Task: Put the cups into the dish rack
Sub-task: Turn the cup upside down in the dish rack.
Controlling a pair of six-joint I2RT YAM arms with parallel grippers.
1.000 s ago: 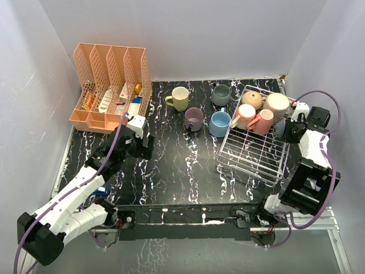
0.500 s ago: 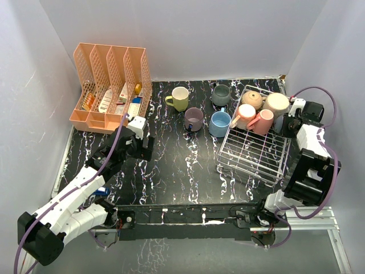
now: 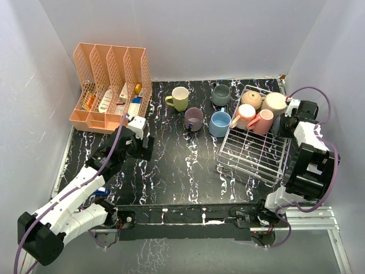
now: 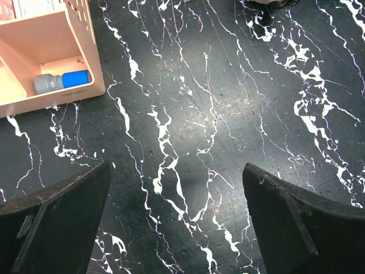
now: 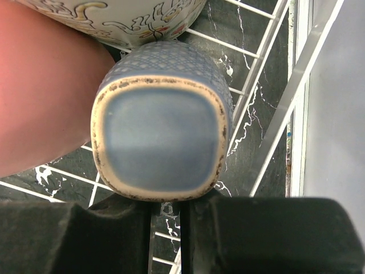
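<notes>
Because the blue-grey cup (image 5: 162,142) has to end up in the dish rack (image 3: 254,154), the right gripper (image 5: 170,211) hangs over the far right corner of that rack with the cup at its tips. Its fingers are almost closed, with only a thin gap between them. I think they pinch the cup's handle, but the handle is hidden, so I cannot be sure. The cup's flat bottom faces the wrist camera, and rack wires show behind it. It is close beside a pink cup (image 5: 40,85) and a cream cup (image 5: 131,14) in the rack, so it should go down gently or it may bump them.

The left gripper (image 4: 175,171) is wide open and holds nothing. It hovers over the table (image 4: 228,85) near the peach organizer (image 4: 57,45), out of the way.

Four cups wait on the table: the yellow-green cup (image 3: 179,98), the grey cup (image 3: 220,95), the mauve cup (image 3: 194,119) and the light blue cup (image 3: 219,123). I guess they go in next.
</notes>
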